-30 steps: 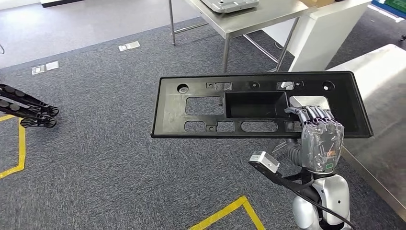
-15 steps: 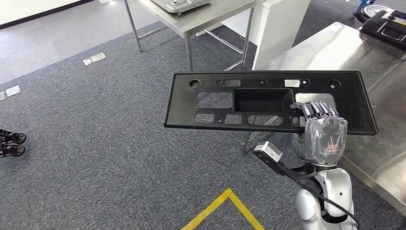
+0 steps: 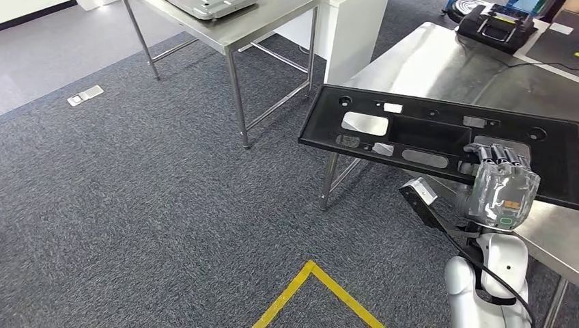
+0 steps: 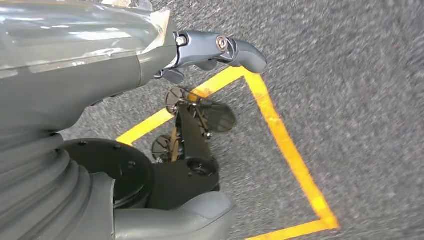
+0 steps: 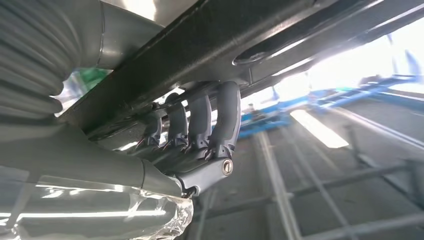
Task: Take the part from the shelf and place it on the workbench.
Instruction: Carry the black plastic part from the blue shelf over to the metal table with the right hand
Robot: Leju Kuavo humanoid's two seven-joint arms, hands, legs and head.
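The part is a long flat black plastic panel with several cut-outs and a rectangular recess. My right hand grips it at its near edge toward the right end, fingers hooked over the rim of the part. It is carried roughly level, its far half over the steel workbench and its left end out past the bench's corner above the carpet. My left hand hangs beside my body above the floor, fingers and thumb apart, holding nothing.
A black device with a cable sits at the workbench's far end. A second steel table on thin legs stands ahead left, with a white pillar beside it. Yellow tape marks the grey carpet near my feet.
The whole view has swung to the right as I turn, bringing the workbench under the part. My right hand has kept its grip on the part throughout.
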